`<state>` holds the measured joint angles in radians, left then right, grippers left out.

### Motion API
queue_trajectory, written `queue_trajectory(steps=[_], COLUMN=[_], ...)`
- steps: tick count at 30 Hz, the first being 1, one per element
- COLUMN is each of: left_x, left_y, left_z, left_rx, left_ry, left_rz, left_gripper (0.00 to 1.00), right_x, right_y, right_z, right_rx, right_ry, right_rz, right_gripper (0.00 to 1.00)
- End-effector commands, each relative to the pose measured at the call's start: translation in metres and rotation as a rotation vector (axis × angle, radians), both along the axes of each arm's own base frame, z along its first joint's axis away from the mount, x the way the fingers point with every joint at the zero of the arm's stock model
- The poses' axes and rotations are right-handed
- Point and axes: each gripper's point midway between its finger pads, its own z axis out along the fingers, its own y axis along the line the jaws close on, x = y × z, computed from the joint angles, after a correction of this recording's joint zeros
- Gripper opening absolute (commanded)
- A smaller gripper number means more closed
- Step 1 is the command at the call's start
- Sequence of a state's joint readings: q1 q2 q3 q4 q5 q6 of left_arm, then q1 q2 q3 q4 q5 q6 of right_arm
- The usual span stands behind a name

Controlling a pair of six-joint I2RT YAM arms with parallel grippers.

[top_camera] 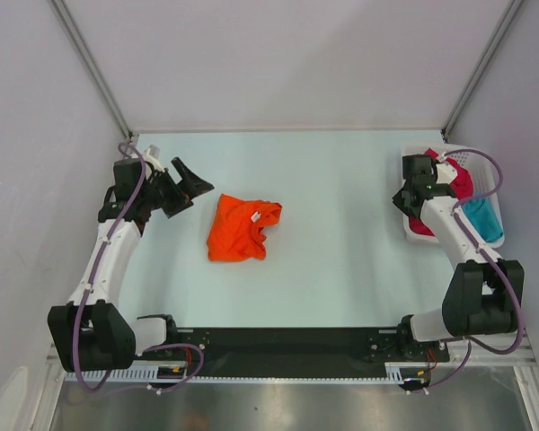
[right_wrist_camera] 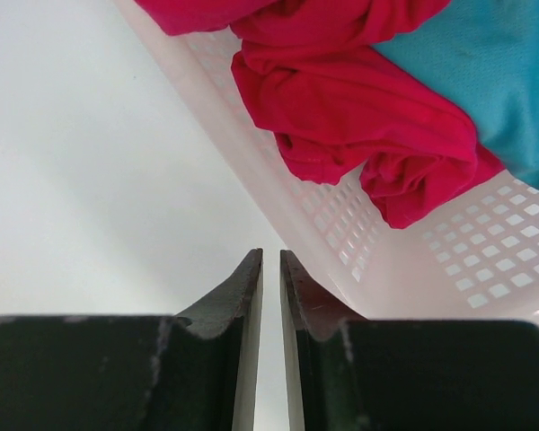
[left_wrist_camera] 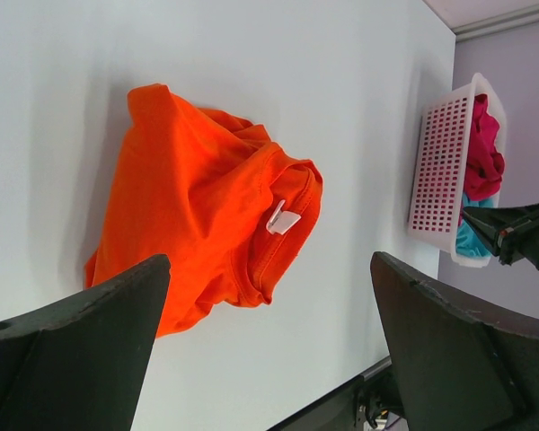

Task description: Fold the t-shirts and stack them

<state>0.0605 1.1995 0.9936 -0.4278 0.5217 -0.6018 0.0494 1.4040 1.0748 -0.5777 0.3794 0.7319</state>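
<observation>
Left jaws wide, right jaws nearly closed (empty); basket (left_wrist_camera: 438, 171) half hides teal t-shirt (right_wrist_camera: 494, 72).

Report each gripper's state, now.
Left gripper: open wide, holding nothing.
Right gripper: nearly closed, only a thin gap showing, holding nothing.

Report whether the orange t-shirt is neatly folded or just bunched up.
Bunched up: the orange t-shirt lies rumpled on the table, edges uneven, collar tag exposed.
</observation>
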Motion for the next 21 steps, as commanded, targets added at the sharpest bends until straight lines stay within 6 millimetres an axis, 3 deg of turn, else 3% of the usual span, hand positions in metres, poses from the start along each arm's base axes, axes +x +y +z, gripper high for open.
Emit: queue_trajectory(steps=[1, 11, 16, 21], left_x=[0.002, 0.009, 0.010, 0.012], left_y=[-0.004, -0.003, -0.003, -0.003], left_z=[0.006, 0.003, 0.003, 0.001], left_rx=[-0.023, -0.015, -0.010, -0.009], left_ry=[-0.033, -0.024, -0.030, -0.025], left_rz=[-0.029, -0.034, -0.037, -0.046], left_gripper=[1.00, 1.00, 1.00, 1.00], right_x=[0.014, 0.018, 0.003, -0.014], right_y=[0.006, -0.005, -0.036, -0.064], right_z=[-0.002, -0.027, -0.039, -0.034], right_rx=[0.023, 0.043, 0.040, 0.004], right_ry=[-0.006, 0.067, 0.126, 0.131], right_rz=[0.021, -0.005, -0.132, -0.239], right_gripper=[0.20, 0.20, 0.19, 0.19])
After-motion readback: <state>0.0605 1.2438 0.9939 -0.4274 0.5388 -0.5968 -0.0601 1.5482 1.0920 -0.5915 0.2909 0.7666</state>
